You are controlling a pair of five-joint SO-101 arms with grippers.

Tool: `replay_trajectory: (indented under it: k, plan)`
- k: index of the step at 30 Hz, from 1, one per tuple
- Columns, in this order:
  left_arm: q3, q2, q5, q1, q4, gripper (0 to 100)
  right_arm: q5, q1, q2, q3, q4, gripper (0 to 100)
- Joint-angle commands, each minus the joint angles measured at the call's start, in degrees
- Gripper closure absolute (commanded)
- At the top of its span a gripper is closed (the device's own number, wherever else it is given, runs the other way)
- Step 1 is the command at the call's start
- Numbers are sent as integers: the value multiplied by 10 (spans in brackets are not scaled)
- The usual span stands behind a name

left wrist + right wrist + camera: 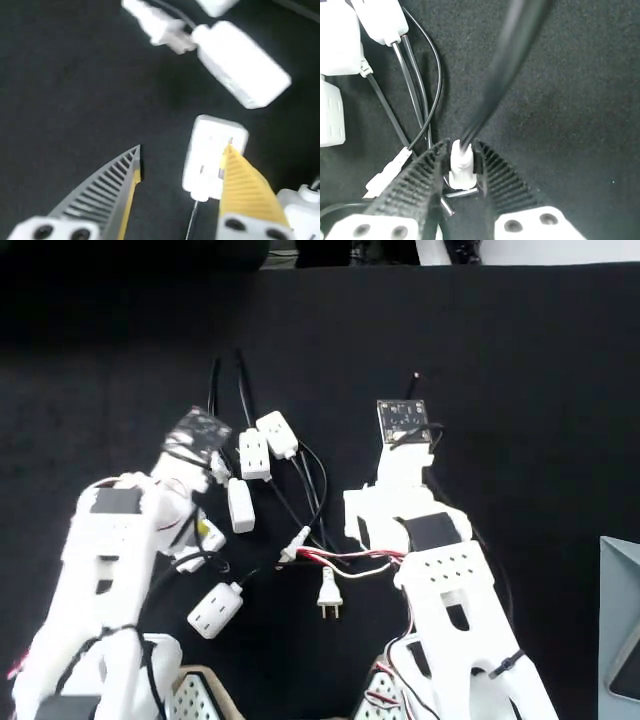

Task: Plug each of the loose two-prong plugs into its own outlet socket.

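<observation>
Right claw (460, 147) was closed on a white two-prong plug (460, 167), its cord (505, 65) leading out past the tips. Left claw (183, 150) stood partly open, an outlet socket (210, 150) lying lengthwise against one finger.

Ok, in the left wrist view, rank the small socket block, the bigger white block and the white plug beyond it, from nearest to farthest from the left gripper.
1. small socket block, close beside the left gripper, at one fingertip.
2. bigger white block, beyond the small one, lying at a slant.
3. white plug, at the bigger block's far end.
</observation>
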Motion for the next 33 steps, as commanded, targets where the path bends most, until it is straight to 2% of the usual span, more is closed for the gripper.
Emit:
replay_trajectory:
  k: [1,4,10,15,19,23,26,29,33]
  plan:
    - [-28,-98,58,-61,46,748,-1,4,1,-9,-45,985]
    - [-10,-153,76,-110,54,748,0,-28,2,-16,-67,985]
    - [72,-251,127,-189,51,748,0,-135,3,-62,-66,986]
    - [153,-330,203,-207,51,748,0,-214,4,-98,-71,986]
    - [196,-397,229,-207,51,748,1,-271,49,-131,-84,986]
    - [238,-460,236,-213,51,748,16,-298,150,-174,-107,986]
    - [262,-503,234,-260,50,748,16,-302,213,-201,-128,987]
    - [279,-541,234,-297,50,748,13,-317,249,-212,-153,987]
    - [295,-580,236,-302,50,748,12,-345,271,-211,-168,987]
